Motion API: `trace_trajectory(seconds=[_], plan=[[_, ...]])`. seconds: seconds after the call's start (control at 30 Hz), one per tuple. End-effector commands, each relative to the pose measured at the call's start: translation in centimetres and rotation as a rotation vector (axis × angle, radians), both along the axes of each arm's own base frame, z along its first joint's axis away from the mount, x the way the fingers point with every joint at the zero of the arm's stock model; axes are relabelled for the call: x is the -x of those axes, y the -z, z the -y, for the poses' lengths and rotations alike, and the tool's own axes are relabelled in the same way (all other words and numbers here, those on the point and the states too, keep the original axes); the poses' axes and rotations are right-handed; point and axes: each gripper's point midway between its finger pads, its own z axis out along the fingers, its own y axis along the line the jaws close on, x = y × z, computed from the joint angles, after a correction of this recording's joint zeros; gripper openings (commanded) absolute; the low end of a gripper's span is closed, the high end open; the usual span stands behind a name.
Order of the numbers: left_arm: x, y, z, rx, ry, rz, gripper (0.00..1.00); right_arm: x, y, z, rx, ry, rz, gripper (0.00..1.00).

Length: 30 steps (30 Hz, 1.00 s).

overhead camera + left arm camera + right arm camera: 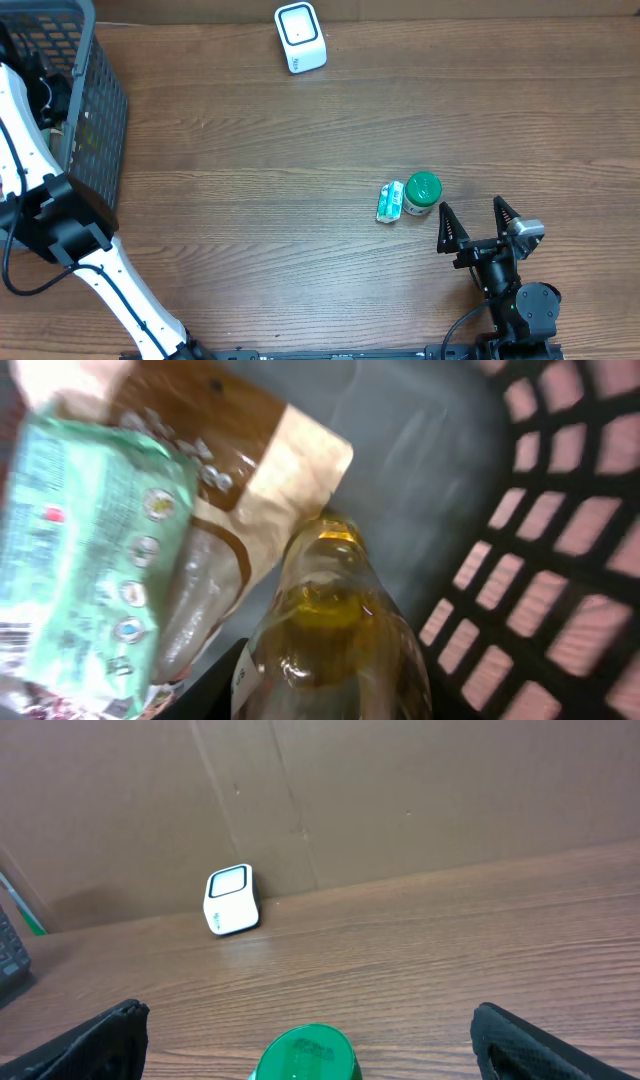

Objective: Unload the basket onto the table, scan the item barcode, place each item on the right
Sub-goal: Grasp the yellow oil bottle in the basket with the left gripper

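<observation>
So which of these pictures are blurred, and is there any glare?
Left wrist view: badly blurred, too close to the green packet and the bottle, with glare on the bottle. Overhead view: sharp, evenly lit, the scanner clear. Right wrist view: scanner sharp, green lid at the bottom edge slightly soft.

Dark brown wood-grain surface (250, 200) spanning the whole overhead view, grain running side to side, faintly glossy under soft, even light. Behind its far edge, plain brown cardboard wall (420, 790), upright, marked by a couple of slanted creases and small scuffs.
</observation>
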Motion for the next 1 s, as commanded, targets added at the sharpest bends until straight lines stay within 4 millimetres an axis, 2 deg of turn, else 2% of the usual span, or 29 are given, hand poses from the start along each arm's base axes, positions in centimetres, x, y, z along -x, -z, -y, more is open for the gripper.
trace_trajectory(seconds=[0.0, 0.13, 0.3, 0.47, 0.6, 0.67, 0.97], plan=[[-1.3, -8.0, 0.0, -0.071, -0.036, 0.206, 0.27, 0.0, 0.2, 0.2, 0.000, 0.010, 0.002, 1.00], [-0.9, -15.3, 0.9, -0.105, -0.061, 0.382, 0.26, 0.0, 0.2, 0.2, 0.000, 0.010, 0.002, 1.00], [1.5, -24.2, 3.0, -0.137, -0.080, 0.590, 0.25, 0.0, 0.2, 0.2, 0.000, 0.010, 0.002, 1.00], [4.4, -30.3, 6.3, -0.113, -0.045, 0.739, 0.25, 0.0, 0.2, 0.2, 0.000, 0.010, 0.001, 1.00], [6.8, -33.1, 10.1, -0.074, 0.026, 0.796, 0.25, 0.0, 0.2, 0.2, 0.000, 0.010, 0.001, 1.00], [7.8, -33.7, 12.1, -0.061, 0.059, 0.797, 0.25, 0.0, 0.2, 0.2, 0.000, 0.010, 0.001, 1.00], [7.5, -31.9, 15.2, -0.009, 0.123, 0.722, 0.25, 0.0, 0.2, 0.2, 0.000, 0.010, 0.002, 1.00]])
